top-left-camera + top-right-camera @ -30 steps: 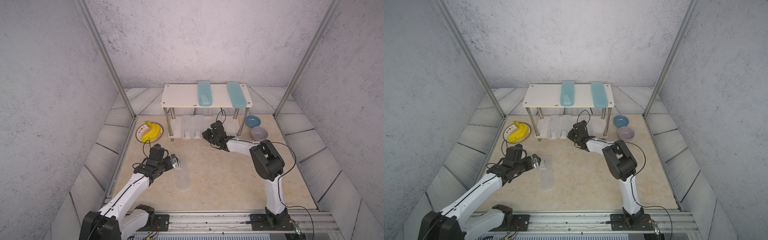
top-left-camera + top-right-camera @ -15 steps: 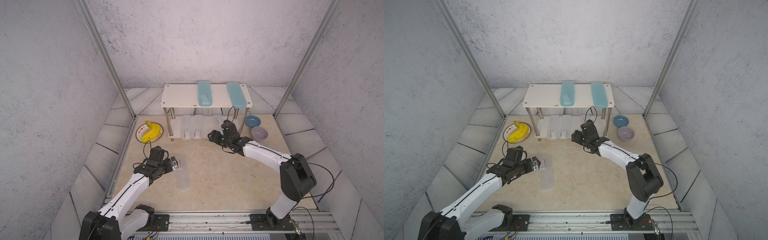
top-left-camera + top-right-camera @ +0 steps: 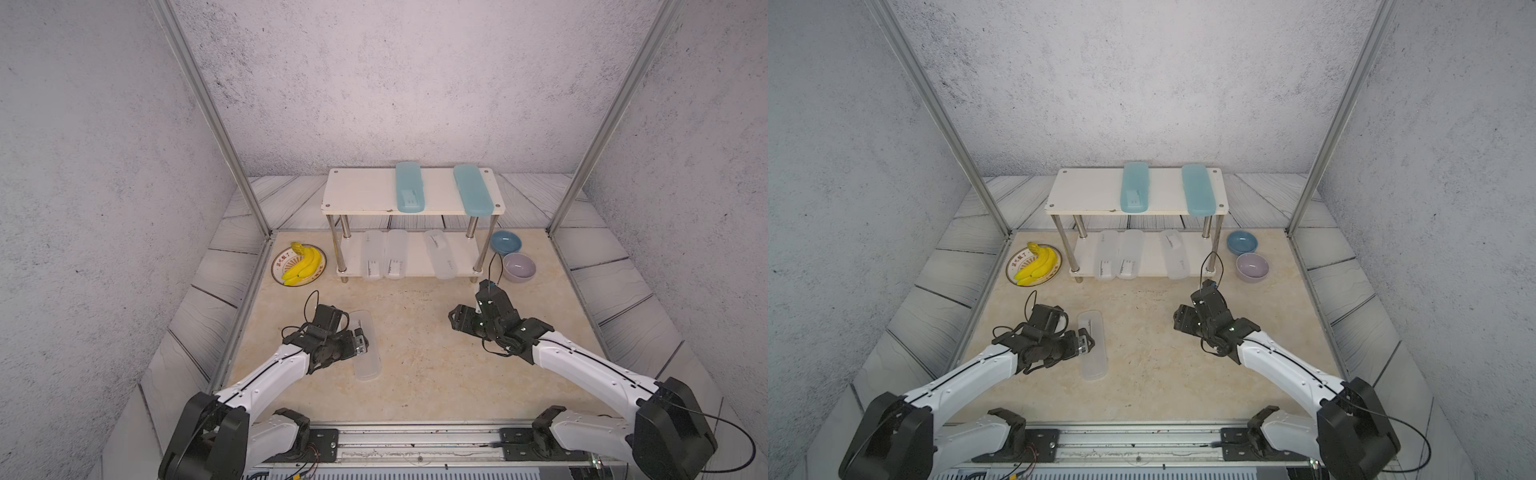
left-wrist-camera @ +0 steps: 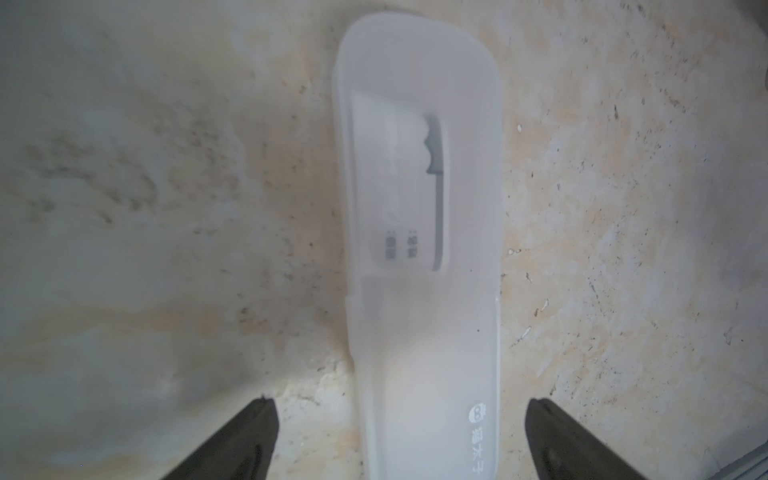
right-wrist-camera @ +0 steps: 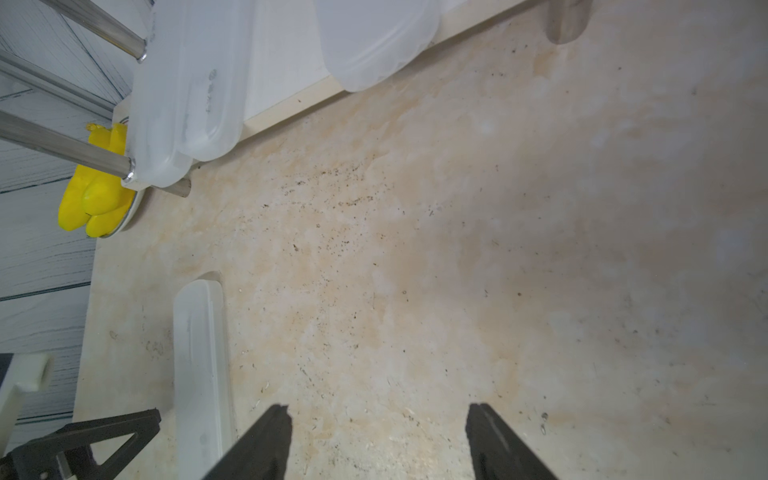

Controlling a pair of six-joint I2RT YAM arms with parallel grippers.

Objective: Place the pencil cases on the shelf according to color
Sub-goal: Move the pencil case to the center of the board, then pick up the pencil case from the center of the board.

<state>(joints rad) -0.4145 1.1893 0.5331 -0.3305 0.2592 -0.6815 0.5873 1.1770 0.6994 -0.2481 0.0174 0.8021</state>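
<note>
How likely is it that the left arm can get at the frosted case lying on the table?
Probably yes: the left gripper is open right at the frosted case, which runs between its jaws, and nothing blocks the way.

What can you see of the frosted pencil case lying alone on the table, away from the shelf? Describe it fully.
The lone pencil case is a long, flat box of frosted, translucent white plastic with rounded ends. It lies flat on the beige table. The left wrist view shows a seam across its middle, a label with dark print in one half and a small printed logo in the other half. The open left gripper straddles it, fingers clear of its sides.
</note>
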